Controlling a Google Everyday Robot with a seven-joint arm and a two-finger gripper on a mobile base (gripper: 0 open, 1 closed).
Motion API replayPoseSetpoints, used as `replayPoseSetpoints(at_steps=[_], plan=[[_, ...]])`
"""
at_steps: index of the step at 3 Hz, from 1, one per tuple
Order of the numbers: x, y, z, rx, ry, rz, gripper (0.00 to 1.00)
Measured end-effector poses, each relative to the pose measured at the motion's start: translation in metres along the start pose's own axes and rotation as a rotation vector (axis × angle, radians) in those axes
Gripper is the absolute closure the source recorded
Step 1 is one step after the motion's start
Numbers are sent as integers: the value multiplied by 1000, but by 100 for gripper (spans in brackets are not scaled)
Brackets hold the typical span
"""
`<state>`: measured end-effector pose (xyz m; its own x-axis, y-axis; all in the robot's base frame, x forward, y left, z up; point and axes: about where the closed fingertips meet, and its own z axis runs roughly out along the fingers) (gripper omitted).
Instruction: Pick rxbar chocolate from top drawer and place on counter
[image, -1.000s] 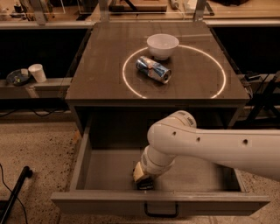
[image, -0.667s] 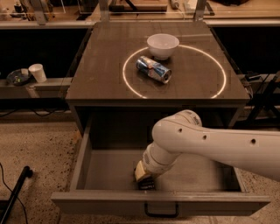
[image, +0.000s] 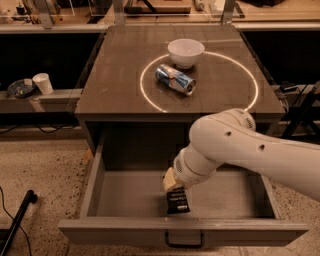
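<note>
The top drawer (image: 125, 197) is pulled open below the counter (image: 115, 75), which is dark with a thin white circle line. My white arm reaches down into the drawer from the right. My gripper (image: 172, 189) is at the middle of the drawer near its front wall. It is shut on the upper end of the rxbar chocolate (image: 178, 201), a small black wrapped bar with pale lettering. The bar hangs upright below the fingers, just over the grey drawer floor. The wrist hides the top of the bar.
A crushed blue-silver can (image: 175, 79) lies inside the circle on the counter, with a white bowl (image: 185, 51) just behind it. The drawer has a dark pull handle (image: 184, 241) on its front. A paper cup (image: 43, 83) stands on a low ledge at left.
The arm has shifted a little to the right and up. The black bar now shows upright below the gripper, where before it was mostly hidden under it.
</note>
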<state>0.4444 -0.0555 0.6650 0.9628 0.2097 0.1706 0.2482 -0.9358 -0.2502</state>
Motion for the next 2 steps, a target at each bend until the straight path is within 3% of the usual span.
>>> replayPoseSetpoints(at_steps=[2], plan=[[52,23,-96,-87,79,72,100]])
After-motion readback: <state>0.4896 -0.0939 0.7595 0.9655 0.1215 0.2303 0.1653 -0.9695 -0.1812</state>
